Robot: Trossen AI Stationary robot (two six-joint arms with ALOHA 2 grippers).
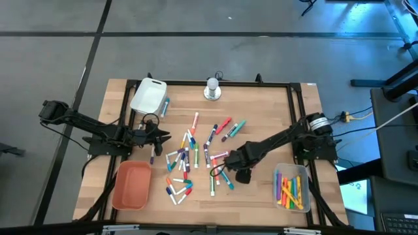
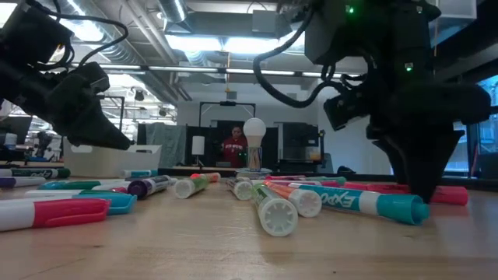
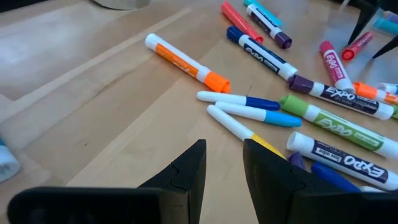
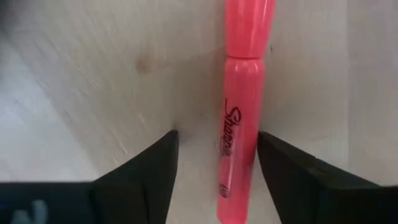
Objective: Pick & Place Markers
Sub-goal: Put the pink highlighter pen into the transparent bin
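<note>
Overhead arrangement: a wooden desk carries a loose scatter of markers across its middle. An orange tray lies at the near left corner, a white tray at the far left, and a clear tray at the near right, the last holding several coloured markers.

Right arm: the right claw is lowered at the right edge of the scatter. In the wrist view its fingers stand wide apart on either side of a pink marker that lies flat on the desk, closer to one finger than the other; whether either finger touches it cannot be told. The marker is not lifted.

Left arm: the left claw hovers at the left edge of the scatter, between the white and orange trays. Its fingers are partly open with an empty gap between them; nothing is held. A white marker with an orange cap lies ahead of it.

Background: a person is visible far behind the desk.
</note>
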